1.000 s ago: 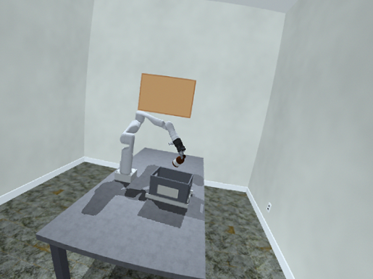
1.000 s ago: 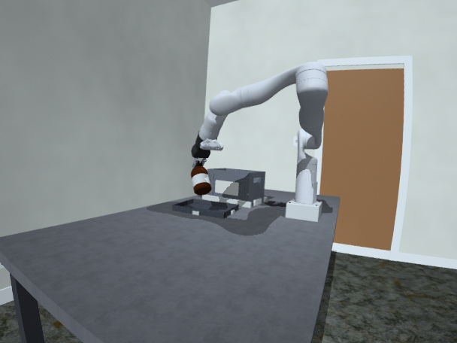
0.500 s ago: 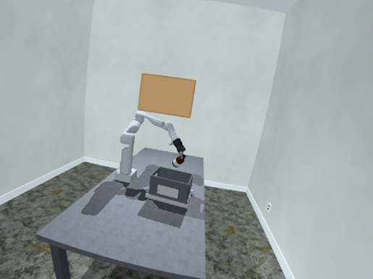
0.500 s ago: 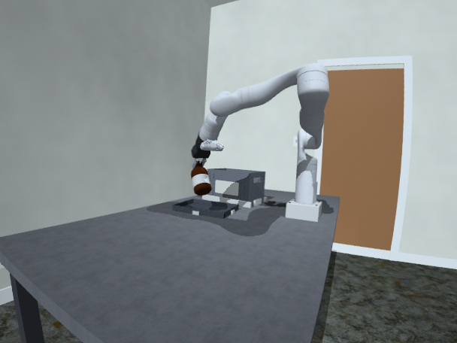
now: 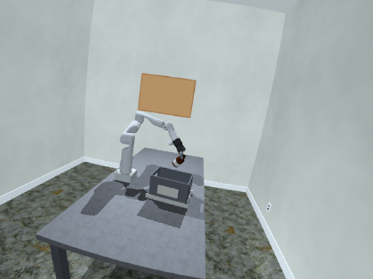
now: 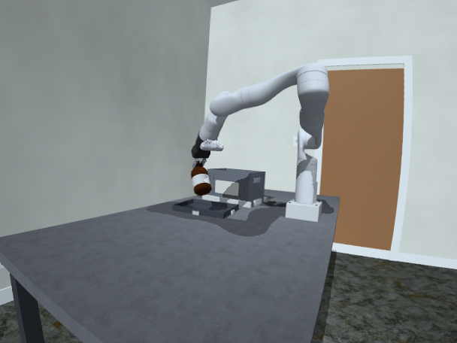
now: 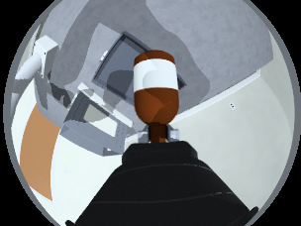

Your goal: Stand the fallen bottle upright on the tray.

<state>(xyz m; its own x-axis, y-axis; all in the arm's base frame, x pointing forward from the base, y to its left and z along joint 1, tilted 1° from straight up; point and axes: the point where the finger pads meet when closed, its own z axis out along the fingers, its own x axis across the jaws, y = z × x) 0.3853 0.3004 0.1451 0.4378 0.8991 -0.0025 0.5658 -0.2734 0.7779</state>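
One brown bottle (image 6: pixel 201 180) hangs in the air above the tray (image 6: pixel 203 207), gripped at its neck. We see the gripper (image 6: pixel 198 162) clamped on that neck, jaws roughly half apart. It tilts slightly, base downward. Beside the tray stands the crate (image 6: pixel 240 184); whether they touch, we cannot quite tell.

Brown bottle (image 6: pixel 201 181) with white band; dark grey tray (image 6: pixel 203 209) and crate (image 6: pixel 244 185).
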